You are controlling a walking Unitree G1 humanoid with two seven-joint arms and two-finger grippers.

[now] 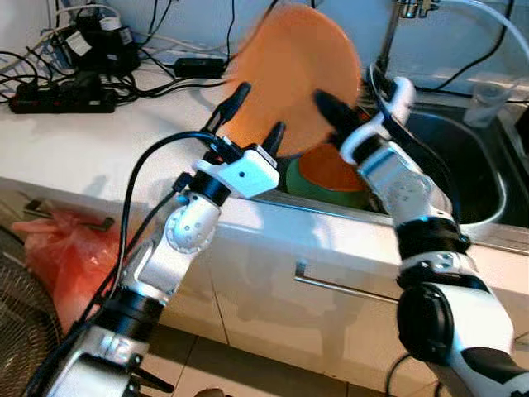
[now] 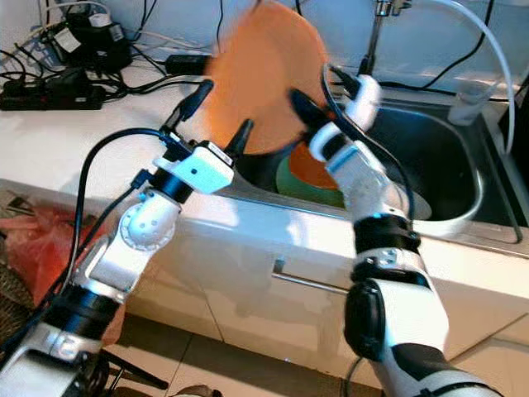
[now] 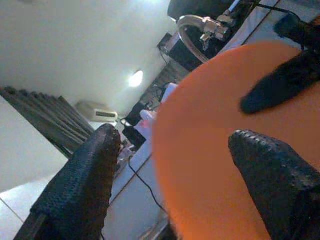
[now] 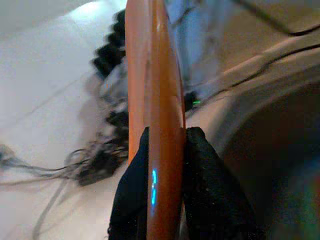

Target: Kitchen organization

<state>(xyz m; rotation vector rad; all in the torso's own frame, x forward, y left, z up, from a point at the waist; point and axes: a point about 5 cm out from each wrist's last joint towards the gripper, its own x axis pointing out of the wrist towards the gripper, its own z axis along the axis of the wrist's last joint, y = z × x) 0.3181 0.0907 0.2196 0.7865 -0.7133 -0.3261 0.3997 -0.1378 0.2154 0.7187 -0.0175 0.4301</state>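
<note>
One orange plate is up in the air above the near edge of the sink, tilted on edge and blurred, and I judge the job only partly along: this plate is lifted but not yet put anywhere, and at least a green dish with another orange piece in it sits in the sink below, waiting to be sorted.

My right gripper has its fingers clamped on the plate's rim, one on each face, as the right wrist view shows plainly. My left gripper is raised beside the plate's other edge with its fingers spread apart; one looks to lie against or just before the plate's face, and I cannot tell whether it touches.

Around it: the white tabletop to the left carries a power strip and a tangle of black cables, which I would call a poor landing place. A tap stands close behind the plate, and a clear cup sits at the sink's far side. Below, a red bag hangs from the cabinet's handle.
</note>
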